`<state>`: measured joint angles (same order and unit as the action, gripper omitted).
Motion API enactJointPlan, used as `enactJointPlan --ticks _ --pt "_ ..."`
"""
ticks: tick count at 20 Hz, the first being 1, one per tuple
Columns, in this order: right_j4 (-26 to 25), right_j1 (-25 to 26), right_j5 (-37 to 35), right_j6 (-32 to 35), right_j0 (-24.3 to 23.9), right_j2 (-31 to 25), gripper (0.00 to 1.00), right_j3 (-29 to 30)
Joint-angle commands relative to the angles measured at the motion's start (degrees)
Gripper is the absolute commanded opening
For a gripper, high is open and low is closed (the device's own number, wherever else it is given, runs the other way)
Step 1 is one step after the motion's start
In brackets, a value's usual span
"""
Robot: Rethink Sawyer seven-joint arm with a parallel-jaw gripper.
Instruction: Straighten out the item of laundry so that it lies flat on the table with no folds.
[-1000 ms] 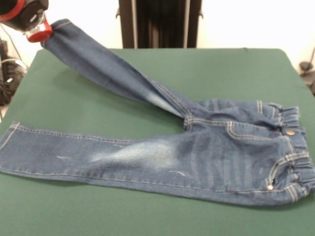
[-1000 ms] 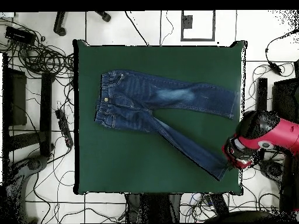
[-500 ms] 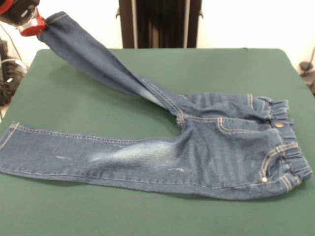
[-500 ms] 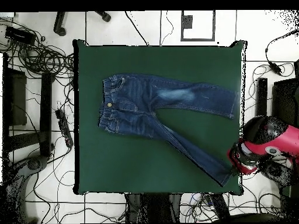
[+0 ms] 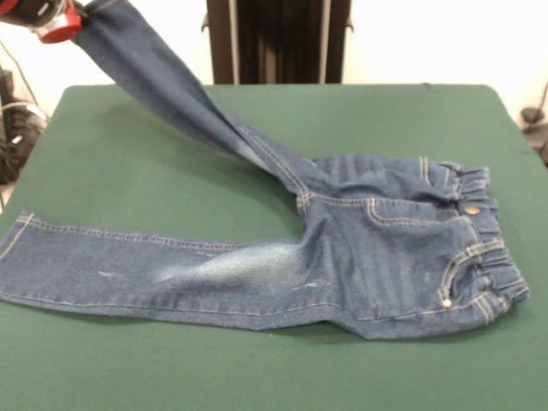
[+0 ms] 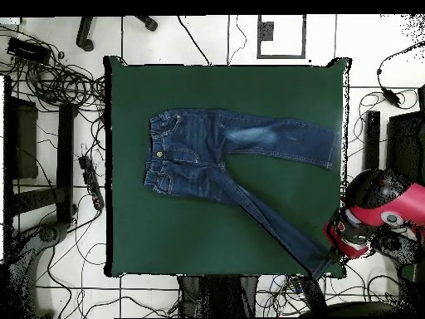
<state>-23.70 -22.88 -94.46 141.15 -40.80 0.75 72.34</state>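
Observation:
The item of laundry [image 5: 377, 257], a small pair of blue jeans, lies on the green table [image 5: 385, 120] with its waistband to the right. One leg lies flat along the near side. The other leg rises slanting to the upper left, where my gripper [image 5: 73, 19] is shut on its hem, well above the table. In the overhead view the jeans [image 6: 199, 154] spread across the table [image 6: 166, 233], and the held leg stretches to the bottom right corner. There the gripper [image 6: 334, 247] hangs just past the table's edge. The seat is bunched and creased near the waistband.
Tangled cables [image 6: 50, 79] and black stands [image 6: 65, 158] lie on the tiled floor left of the table in the overhead view. More cables [image 6: 390, 91] run along the right side near the arm.
The gripper has gone higher and further out past the table's corner with the leg hem. The waist and seat of the jeans have been dragged after it, the waistband sliding toward the table's middle.

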Motion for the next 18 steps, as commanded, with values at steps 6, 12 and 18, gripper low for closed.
enactJointPlan --ticks 6,12,18 --pt "5.2 7.0 -2.1 3.8 1.3 -1.5 0.0 1.6" --pt "7.3 8.0 -1.3 3.8 1.0 -1.3 0.0 2.0" --pt "6.8 8.2 -4.4 3.0 1.4 -0.1 0.0 0.7"
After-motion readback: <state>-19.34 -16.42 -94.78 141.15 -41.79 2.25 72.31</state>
